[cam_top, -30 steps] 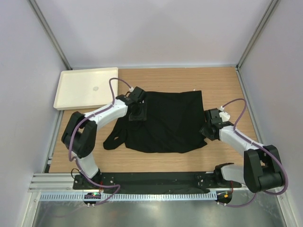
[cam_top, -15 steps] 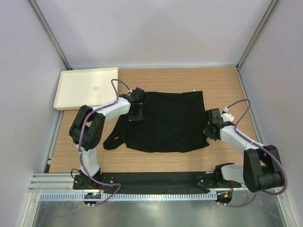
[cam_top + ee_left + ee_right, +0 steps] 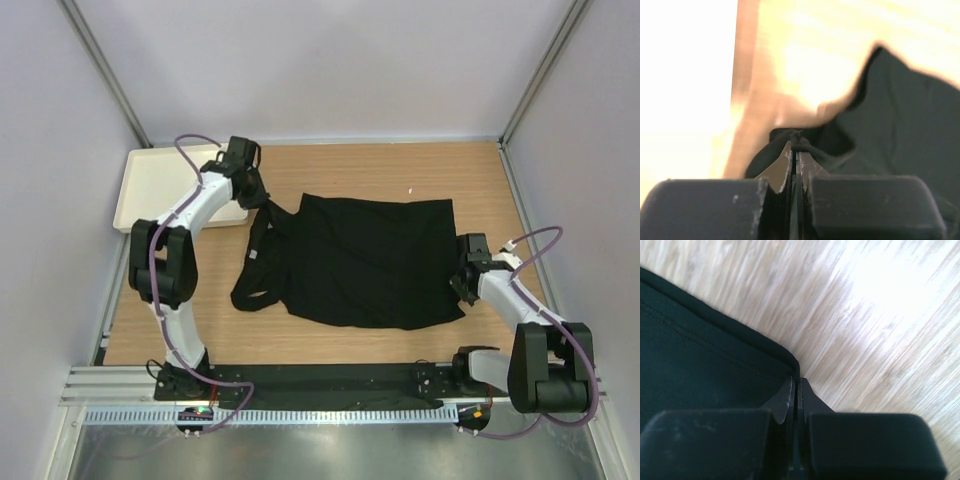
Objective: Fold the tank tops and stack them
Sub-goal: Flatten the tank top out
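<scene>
The black tank top (image 3: 370,262) lies spread on the wooden table, straps at its left, hem at its right. My left gripper (image 3: 258,196) is at the top's back left corner, shut on a narrow shoulder strap (image 3: 805,147) that is lifted off the table. The top's body (image 3: 910,120) lies to its right and nearer me. At the right side my right gripper (image 3: 464,283) is shut on the hem's edge (image 3: 790,360), low on the table. Black fabric (image 3: 700,365) fills the left of the right wrist view.
A cream tray (image 3: 165,186) sits at the back left corner, just left of my left gripper; it shows as a bright white area (image 3: 685,75) in the left wrist view. Bare wood (image 3: 380,170) lies behind the top and to its right (image 3: 880,315). Grey walls close in the table.
Both grippers went from open to shut on the top. My left arm swung back and left toward the tray with the strap; my right moved right and nearer, drawing the top rightward.
</scene>
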`<state>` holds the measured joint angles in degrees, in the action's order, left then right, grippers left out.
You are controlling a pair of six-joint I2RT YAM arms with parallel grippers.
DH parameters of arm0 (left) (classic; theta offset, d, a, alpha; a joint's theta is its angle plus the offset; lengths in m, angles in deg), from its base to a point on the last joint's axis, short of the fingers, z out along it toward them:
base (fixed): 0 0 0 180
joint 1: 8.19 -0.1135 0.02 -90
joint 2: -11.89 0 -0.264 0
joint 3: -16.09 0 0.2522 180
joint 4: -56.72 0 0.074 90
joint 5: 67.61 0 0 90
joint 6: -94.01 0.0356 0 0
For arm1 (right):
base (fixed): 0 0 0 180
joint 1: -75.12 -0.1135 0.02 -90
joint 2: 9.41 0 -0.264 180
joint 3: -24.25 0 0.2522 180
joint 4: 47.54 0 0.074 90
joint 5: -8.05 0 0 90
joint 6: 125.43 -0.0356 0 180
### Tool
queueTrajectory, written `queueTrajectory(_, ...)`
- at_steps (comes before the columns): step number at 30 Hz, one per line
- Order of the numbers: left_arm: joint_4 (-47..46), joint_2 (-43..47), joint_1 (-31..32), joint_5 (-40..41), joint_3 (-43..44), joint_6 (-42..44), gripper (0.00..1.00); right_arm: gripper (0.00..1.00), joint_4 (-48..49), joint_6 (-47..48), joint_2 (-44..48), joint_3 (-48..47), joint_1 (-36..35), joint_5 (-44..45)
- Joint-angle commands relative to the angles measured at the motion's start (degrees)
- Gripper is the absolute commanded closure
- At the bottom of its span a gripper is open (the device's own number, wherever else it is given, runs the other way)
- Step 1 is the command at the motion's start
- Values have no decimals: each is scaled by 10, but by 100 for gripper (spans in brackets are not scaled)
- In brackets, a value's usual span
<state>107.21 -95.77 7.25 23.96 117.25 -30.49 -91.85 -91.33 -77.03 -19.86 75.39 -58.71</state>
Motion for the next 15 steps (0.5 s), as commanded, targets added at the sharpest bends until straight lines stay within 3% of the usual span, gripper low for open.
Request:
queueTrajectory(1, 3, -67, -16, -5, 63, -3, 100, 99, -2, -6, -7, -9, 13, 16)
queueTrajectory(7, 33, -136, -32, 65, 141, -14, 100, 99, 1, -2, -9, -23, 14, 31)
queueTrajectory(10, 34, -137, -48, 92, 136, -27, 100, 99, 2, -5, -12, -29, 15, 44)
queueTrajectory(15, -4, -104, -86, 70, 92, -40, 100, 99, 8, -5, -21, -32, 19, 51)
